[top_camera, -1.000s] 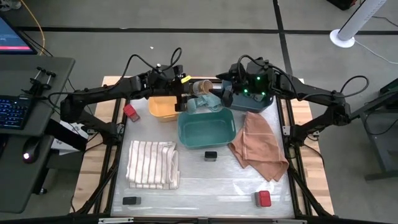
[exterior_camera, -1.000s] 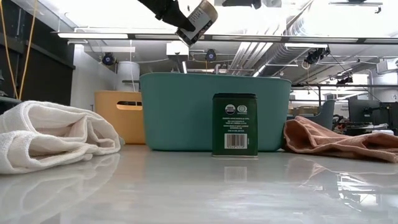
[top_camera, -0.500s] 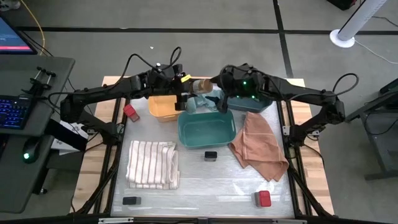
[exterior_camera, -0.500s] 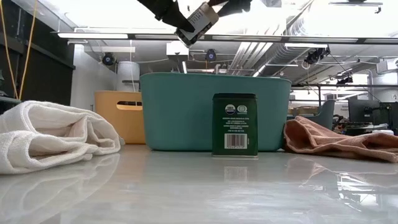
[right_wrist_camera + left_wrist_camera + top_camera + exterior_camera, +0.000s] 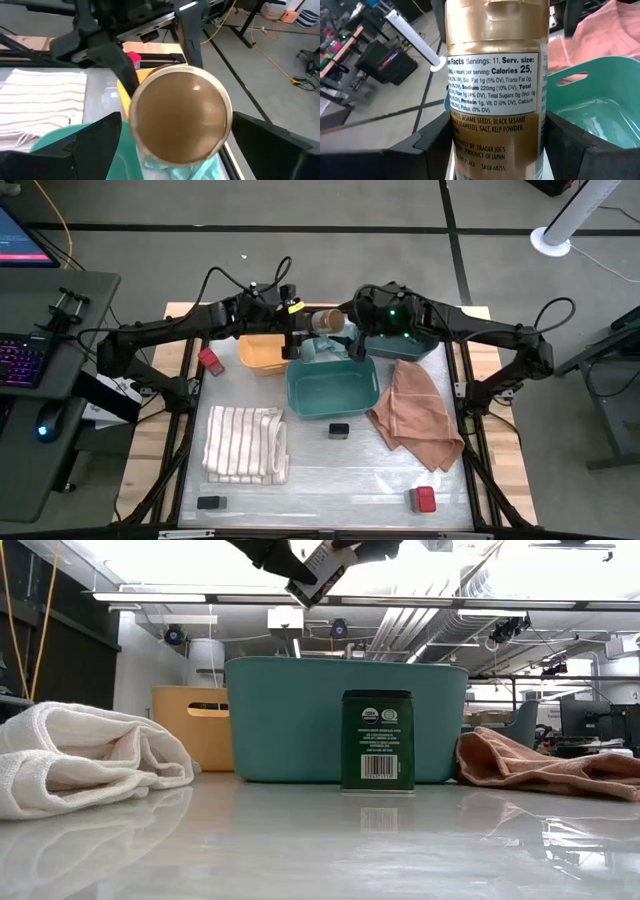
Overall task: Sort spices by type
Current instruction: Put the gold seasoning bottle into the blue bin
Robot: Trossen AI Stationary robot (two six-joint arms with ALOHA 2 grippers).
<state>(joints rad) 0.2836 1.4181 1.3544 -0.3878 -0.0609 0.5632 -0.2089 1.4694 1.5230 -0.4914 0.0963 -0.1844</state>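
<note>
Gold-labelled and round, the spice jar (image 5: 325,320) hangs in the air above the far rim of the teal bin (image 5: 332,385), lying on its side with its tan lid turned toward the right arm. The left gripper (image 5: 297,330) has its jaws clamped on the jar's body; the left wrist view shows the nutrition label (image 5: 495,82) upright between the two dark fingers (image 5: 432,145). The right gripper (image 5: 352,328) sits just beside the lid end with its jaws spread wide, one on each side of the tan lid (image 5: 180,117) but not touching it (the right wrist view looks straight onto that lid). In the low view the jar (image 5: 322,568) is tilted high above the bin.

Other spices lie scattered on the table (image 5: 330,485): a dark green tin (image 5: 377,740) stands upright just in front of the teal bin, a flat black tin (image 5: 209,502) rests near the front left corner, a red-topped jar (image 5: 424,499) near the front right, and another red-topped jar (image 5: 210,360) beside the yellow bin (image 5: 258,356). A striped white cloth (image 5: 245,444) lies left of the green tin and a salmon cloth (image 5: 415,415) right of the teal bin
</note>
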